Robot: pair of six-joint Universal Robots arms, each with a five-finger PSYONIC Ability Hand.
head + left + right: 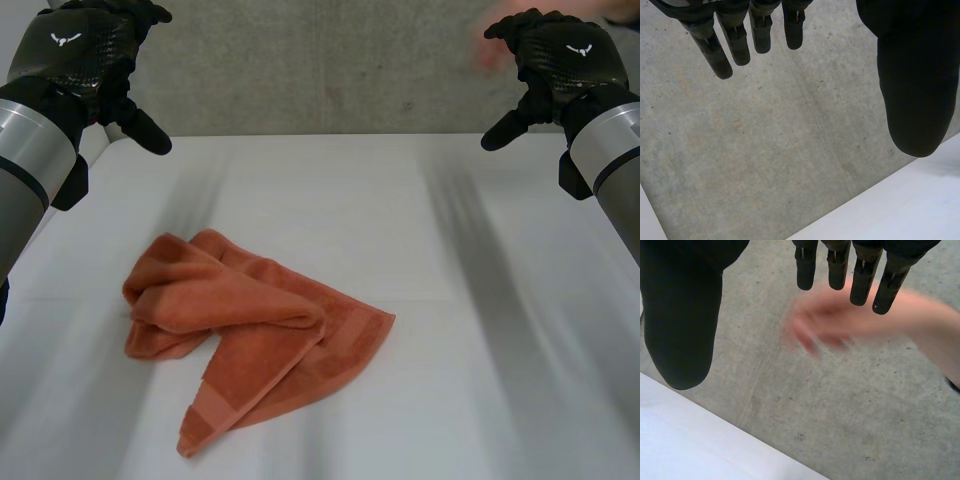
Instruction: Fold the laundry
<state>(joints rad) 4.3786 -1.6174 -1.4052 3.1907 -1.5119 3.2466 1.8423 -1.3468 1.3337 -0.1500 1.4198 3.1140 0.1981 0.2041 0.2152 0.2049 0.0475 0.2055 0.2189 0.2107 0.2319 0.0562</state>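
A crumpled orange towel (250, 330) lies on the near left part of the white table (480, 300), well apart from both hands. Farther back, the left hand (85, 60) and right hand (555, 65) hang over the table's far corners, fingers straight and spread from the thumbs, holding nothing. Beyond the right hand's fingertips a person's hand (840, 325) shows against the concrete wall (765, 150).

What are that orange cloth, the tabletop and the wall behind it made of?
Orange cloth: probably terry cotton, matte and fuzzy, with a flatter woven band along its edge. Tabletop: smooth white, perhaps laminate. Wall: likely bare concrete, grey, speckled, matte.
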